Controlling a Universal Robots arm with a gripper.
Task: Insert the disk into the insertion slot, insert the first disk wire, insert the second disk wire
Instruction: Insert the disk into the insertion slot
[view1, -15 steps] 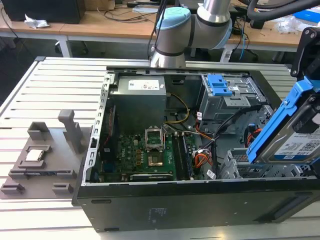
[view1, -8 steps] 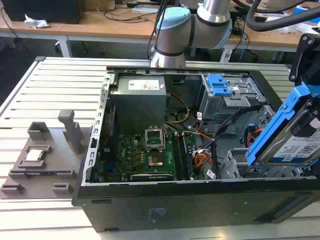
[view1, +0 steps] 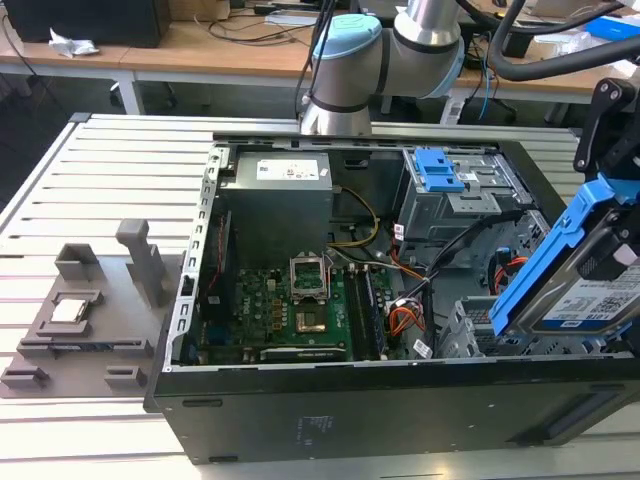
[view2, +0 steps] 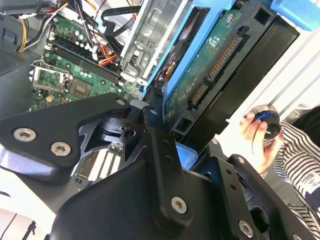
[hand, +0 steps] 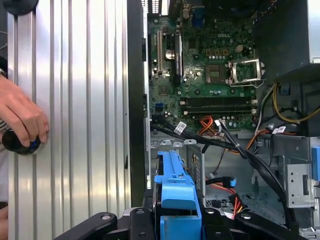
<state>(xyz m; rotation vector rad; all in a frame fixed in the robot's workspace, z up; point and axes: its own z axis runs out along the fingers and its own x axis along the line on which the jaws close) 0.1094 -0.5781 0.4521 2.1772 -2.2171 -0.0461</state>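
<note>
Gripper: in the first wrist view the gripper (hand: 177, 224) has its black fingers pressed onto the disk's blue carrier from both sides (the second wrist view shows the same clamp).
Disk: the disk (view1: 588, 300) hangs tilted at the exterior view's right edge, with its label toward that camera, over the lower right corner of the open computer case (view1: 330, 420). In the second wrist view its green circuit-board side faces the lens.
Insertion slot: the insertion slot (view1: 462, 330), low and perforated, lies just beside and below the disk's lower end. The disk is not seated in it, and I cannot tell whether they touch.
Taller cage: the taller cage (view1: 440, 175), with a blue latch, stands in the upper right of the case, apart from the disk.
Motherboard: the motherboard (view1: 290, 310) covers the case floor towards the exterior view's left.
Wires: orange and black wires (view1: 405, 318) lie loose between the motherboard and the insertion slot.
Hand: a person's hand (hand: 22, 117) grips a dark round knob (hand: 17, 142) on the slatted table (view1: 90, 170), outside the case.
Fixture: a grey fixture (view1: 80, 320) sits on the table at the exterior view's left.
</note>
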